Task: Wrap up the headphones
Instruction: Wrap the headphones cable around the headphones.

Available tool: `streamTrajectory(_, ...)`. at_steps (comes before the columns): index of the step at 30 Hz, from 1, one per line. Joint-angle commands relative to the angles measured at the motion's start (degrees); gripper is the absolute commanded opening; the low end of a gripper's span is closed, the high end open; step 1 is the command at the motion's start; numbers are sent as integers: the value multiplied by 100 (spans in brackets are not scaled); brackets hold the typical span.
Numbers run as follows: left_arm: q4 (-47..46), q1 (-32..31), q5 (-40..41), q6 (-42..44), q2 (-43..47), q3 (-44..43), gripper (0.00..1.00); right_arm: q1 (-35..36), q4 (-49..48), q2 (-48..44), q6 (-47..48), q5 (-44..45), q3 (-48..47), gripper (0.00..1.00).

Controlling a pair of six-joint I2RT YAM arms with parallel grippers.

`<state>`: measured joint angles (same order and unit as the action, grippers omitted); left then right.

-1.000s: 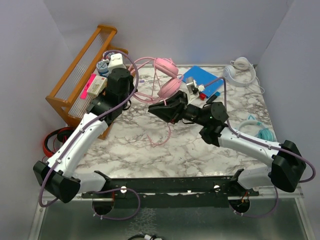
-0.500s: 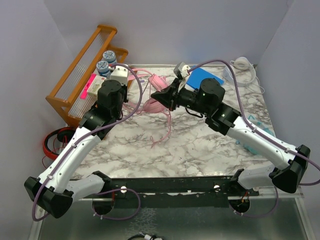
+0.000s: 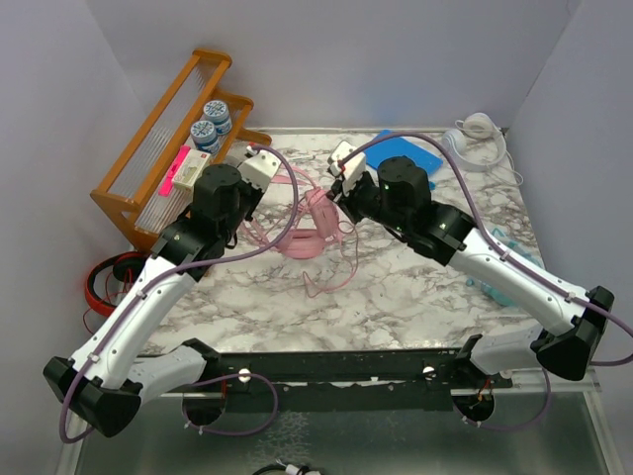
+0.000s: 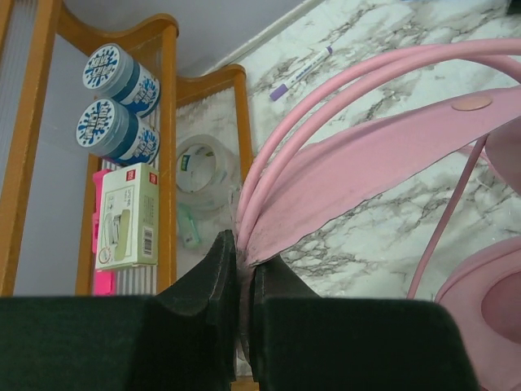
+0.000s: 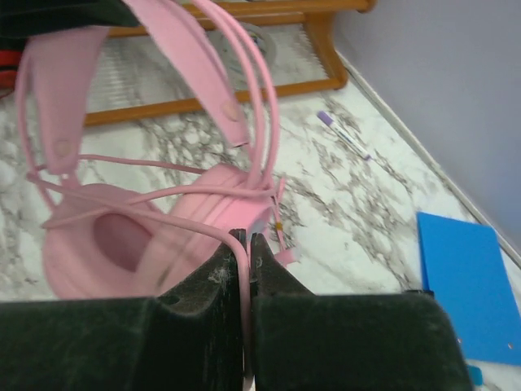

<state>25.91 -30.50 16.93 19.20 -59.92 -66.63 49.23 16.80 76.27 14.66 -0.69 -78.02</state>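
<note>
Winding step: my left end effector (image 4: 242,248) clamps the pink headphones (image 3: 309,236) by the headband (image 4: 383,155), mid-bench nearer the far edge. My right end effector (image 5: 247,244) pinches their cable (image 3: 334,280). Next I should loop it around, kept taut.

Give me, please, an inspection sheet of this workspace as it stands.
Surface: marble-pattern table, no spills seen.
Job's things: pink headphones at centre, held by the headband; white headphones in far right corner.
Clutter: wooden rack, blue pad, purple pen.
Grippers: left pincer shut on pink headphones; right pincer shut on pink cable.
Cables: pink cable loops loose over the marble.
Surroundings: plain walls on three sides.
</note>
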Motion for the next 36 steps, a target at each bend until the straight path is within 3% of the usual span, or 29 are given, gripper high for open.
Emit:
streamTrajectory(1, 537, 18, -513, 323, 1, -320, 0, -27, -444, 19, 311, 1471, 151, 10)
streamTrajectory(5, 815, 18, -738, 185, -41, -434, 0, -32, -852, 104, 315, 1883, 344, 21)
streamTrajectory(15, 1012, 18, -1543, -542, 187, -704, 0, -453, -1282, 467, -45, 1675, 669, 21)
streamTrajectory(21, 1511, 18, -1386, -1311, -130, -1309, 0, -1375, -1627, 537, -1029, 514, 1245, 22)
streamTrajectory(27, 1527, 18, -2385, -1884, -129, -1718, 0, -1872, -2205, 758, -1673, -447, 1754, 23)
streamTrajectory(36, 1574, 18, -3526, -3465, -516, -2946, 0, -2137, -3082, 1030, -2093, -1488, 2239, 26)
